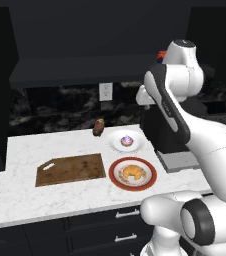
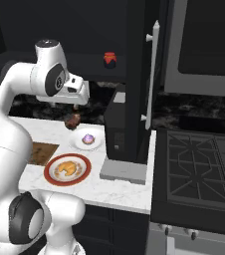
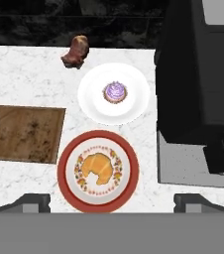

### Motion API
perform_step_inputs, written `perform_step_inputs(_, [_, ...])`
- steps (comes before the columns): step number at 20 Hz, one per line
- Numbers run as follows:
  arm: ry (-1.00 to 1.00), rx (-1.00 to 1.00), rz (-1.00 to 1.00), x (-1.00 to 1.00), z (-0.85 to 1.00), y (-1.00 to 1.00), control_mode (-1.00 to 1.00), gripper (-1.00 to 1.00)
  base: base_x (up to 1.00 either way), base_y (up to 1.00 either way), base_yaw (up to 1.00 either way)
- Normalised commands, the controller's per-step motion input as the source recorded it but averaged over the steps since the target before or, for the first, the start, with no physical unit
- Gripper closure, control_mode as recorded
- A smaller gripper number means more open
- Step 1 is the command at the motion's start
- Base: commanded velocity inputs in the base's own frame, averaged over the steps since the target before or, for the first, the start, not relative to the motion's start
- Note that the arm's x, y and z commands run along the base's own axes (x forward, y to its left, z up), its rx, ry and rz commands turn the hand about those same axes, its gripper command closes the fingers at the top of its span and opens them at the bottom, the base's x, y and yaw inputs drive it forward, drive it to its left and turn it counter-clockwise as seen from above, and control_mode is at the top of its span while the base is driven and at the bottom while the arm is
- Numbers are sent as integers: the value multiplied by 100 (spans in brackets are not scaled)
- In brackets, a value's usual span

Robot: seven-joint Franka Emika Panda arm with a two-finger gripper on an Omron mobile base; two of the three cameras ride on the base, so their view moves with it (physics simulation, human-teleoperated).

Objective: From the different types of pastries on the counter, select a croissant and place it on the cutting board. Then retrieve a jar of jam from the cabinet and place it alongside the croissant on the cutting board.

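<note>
The croissant (image 3: pixel 100 168) lies in the middle of a red-rimmed plate (image 3: pixel 65 158) with a patterned inner ring, on the counter (image 3: pixel 25 64) near its front edge; it shows on the same plate in the left base view (image 1: pixel 132 172) and the right base view (image 2: pixel 67 168). Just behind that plate, nearly touching it, stands a plain white plate (image 3: pixel 134 101) with the purple-frosted cupcake (image 3: pixel 115 92) at its centre. The dark brown pastry (image 3: pixel 76 51) sits bare on the counter beyond the white plate, close to the black backsplash (image 1: pixel 55 107). The cutting board (image 3: pixel 22 133) lies flat beside the red-rimmed plate, close to it but apart, with nothing on it; its white handle slot (image 1: pixel 48 166) is at the corner away from the plates. On the other side of the plates a black appliance (image 3: pixel 203 79) stands on a grey base (image 3: pixel 183 166). In the right base view the jam jar (image 2: pixel 110 60), with a red lid, rests high up on a dark shelf in the cabinet, above the counter. The gripper (image 3: pixel 112 202) hangs above the plates, looking down on them, holding nothing; its two dark tips sit wide apart at the lower edge of the hand view, one either side of the croissant's plate.
</note>
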Motion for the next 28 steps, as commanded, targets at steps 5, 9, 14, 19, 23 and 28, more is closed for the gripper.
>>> perform_step_inputs(5, [-4,-1,0,0,55,0,-100,-100,0,0,0])
perform_step_inputs(9, [-25,-11,0,0,35,0,-100,-100,0,0,0])
perform_step_inputs(14, [-29,-12,0,1,38,-4,-100,-100,0,0,0])
perform_step_inputs(19, [-21,-5,0,0,47,-17,-100,-100,0,0,0])
perform_step_inputs(23, [-10,0,1,0,46,-21,-100,-100,0,0,0])
perform_step_inputs(28, [0,0,4,14,28,-26,-100,-100,0,0,0])
